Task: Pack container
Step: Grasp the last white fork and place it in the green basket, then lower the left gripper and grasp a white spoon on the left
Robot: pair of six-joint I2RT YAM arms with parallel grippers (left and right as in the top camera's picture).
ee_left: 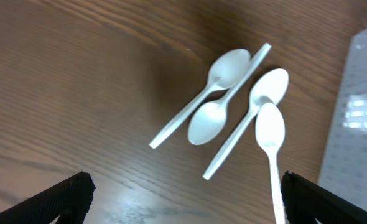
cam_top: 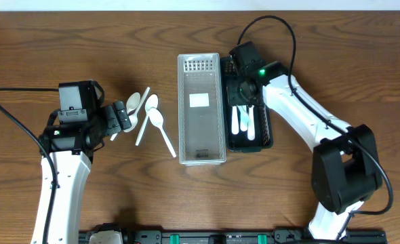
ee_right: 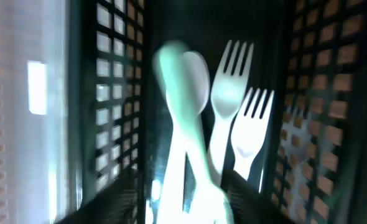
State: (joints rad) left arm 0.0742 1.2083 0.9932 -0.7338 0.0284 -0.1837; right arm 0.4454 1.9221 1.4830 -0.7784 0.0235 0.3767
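Four spoons (cam_top: pixel 152 103) (ee_left: pixel 206 122): white plastic, loose on the wood table (cam_top: pixel 51 41), left of the clear container; two crossed, two with bowls touching.
Clear container (cam_top: pixel 201 132) (ee_left: pixel 357 124): long, see-through, holes at far end, white label, mid-table.
Black basket (cam_top: pixel 268 129) (ee_right: pixel 115 93): lattice walls, against the clear container's right side; holding two white forks (ee_right: pixel 230 93) and one spoon.
Left gripper (cam_top: pixel 124 116) (ee_left: pixel 186 190): jaws spread wide, just left of the loose spoons, touching none.
Right gripper (cam_top: pixel 247 91) (ee_right: pixel 183 199): low over the basket; view blurred, jaws half open, whether moving impossible to tell.
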